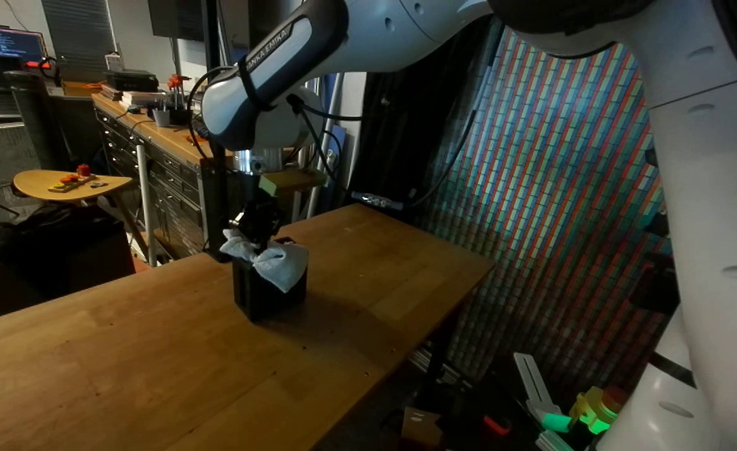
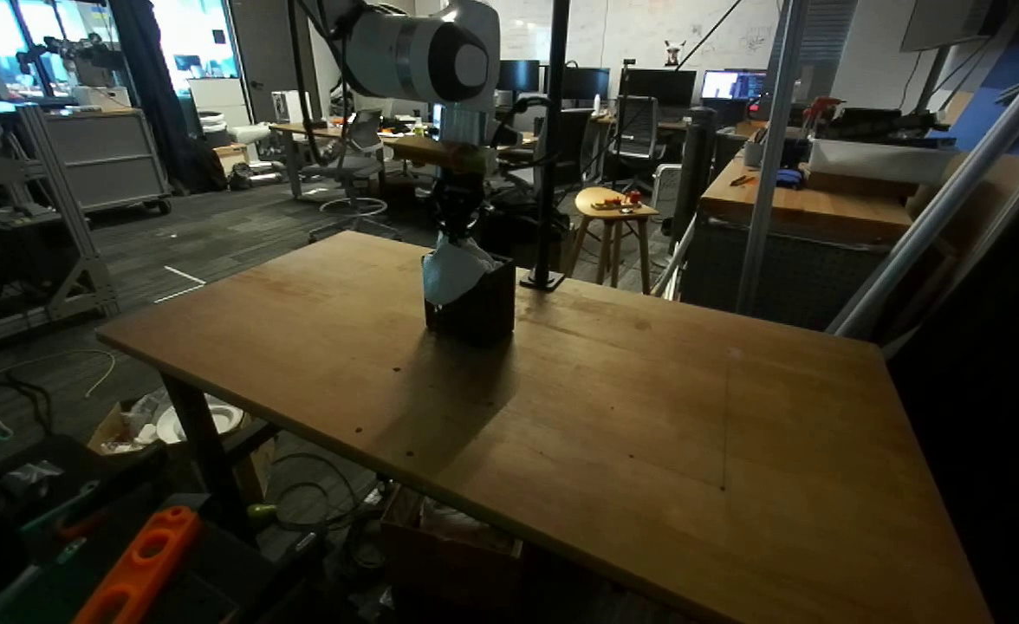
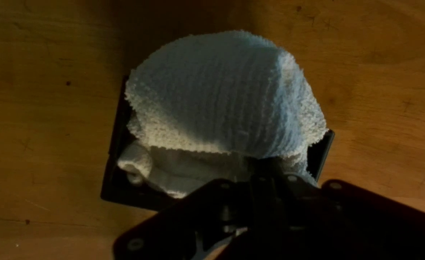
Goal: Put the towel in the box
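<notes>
A light blue-grey towel [image 1: 284, 265] lies bunched over the top of a small black box [image 1: 267, 302] on the table. In both exterior views the towel hangs over the box's outside; it also shows in an exterior view [image 2: 451, 271] with the box [image 2: 488, 310]. In the wrist view the towel [image 3: 212, 90] covers most of the opening, and part lies inside the box's rim [image 3: 133, 203]. My gripper [image 1: 259, 243] points down at the box's top, its fingers close together on the towel. The fingertips [image 3: 265, 165] are dark and partly hidden by the towel.
The wooden table [image 2: 631, 390] carries a black post [image 2: 548, 279] at its edge near the box. A stool [image 2: 618, 208] with small items and a workbench [image 1: 155, 141] stand beyond the table. A patterned curtain [image 1: 544, 207] hangs beside it.
</notes>
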Robot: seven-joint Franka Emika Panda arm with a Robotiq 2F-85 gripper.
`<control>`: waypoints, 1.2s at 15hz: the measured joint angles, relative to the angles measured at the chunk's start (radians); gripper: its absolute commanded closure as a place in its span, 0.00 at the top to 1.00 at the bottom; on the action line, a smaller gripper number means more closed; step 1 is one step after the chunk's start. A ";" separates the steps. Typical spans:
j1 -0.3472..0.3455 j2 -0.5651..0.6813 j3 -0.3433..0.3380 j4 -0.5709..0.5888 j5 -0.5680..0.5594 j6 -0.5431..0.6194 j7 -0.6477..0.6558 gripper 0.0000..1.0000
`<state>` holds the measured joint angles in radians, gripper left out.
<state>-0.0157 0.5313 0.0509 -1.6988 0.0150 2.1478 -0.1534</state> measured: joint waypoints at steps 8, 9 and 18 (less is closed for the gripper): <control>-0.020 0.019 0.000 0.001 0.043 0.008 -0.005 0.00; -0.023 0.023 0.000 0.001 0.045 0.013 -0.007 0.00; -0.047 0.098 0.009 0.001 0.047 0.043 -0.096 0.00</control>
<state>-0.0628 0.6288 0.0596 -1.6980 0.0621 2.1906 -0.2493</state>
